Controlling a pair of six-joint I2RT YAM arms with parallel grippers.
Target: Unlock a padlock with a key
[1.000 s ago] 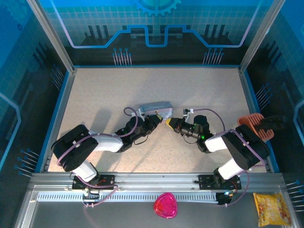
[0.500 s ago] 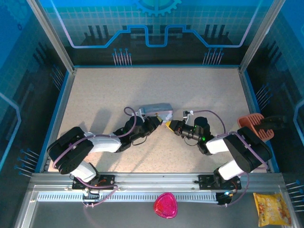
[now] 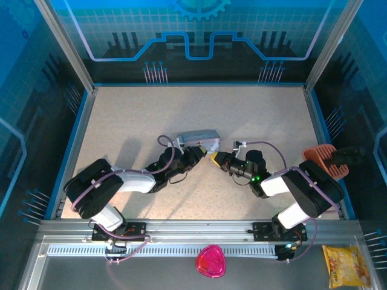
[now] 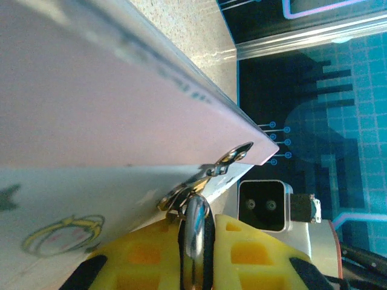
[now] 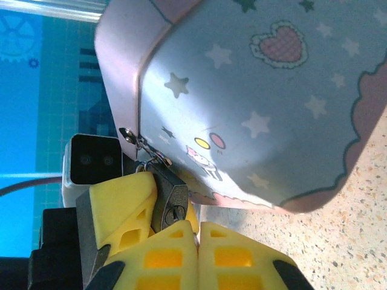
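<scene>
**Padlock clamped at the tin's clasp, both pincers drawn narrow**

In the top view the two arms are seen meeting at the middle of the speckled table (image 3: 139, 115), just below a flat tin (image 3: 196, 138).

The padlock (image 5: 171, 196) is found at lower left of the right wrist view. It hangs from a small silvery clasp (image 4: 233, 156) on the tin's edge, its dark body pointing down and a round keyhole showing at its lower end. The left gripper (image 4: 195, 241) is closed narrowly on it, one yellow finger (image 5: 118, 205) lying against its left side.

The right gripper (image 5: 198, 232) is seen at the bottom of its own view with its yellow jaws pressed fully together, the tips just beneath the keyhole. Whether the key is pinched between them cannot be told.

The tin's lid is printed with pale stars, a pink heart in a scalloped border at upper right and a small cartoon figure near the clasp. A line of dark print along its edge, at the middle of the left wrist view, is too blurred to be read.
</scene>
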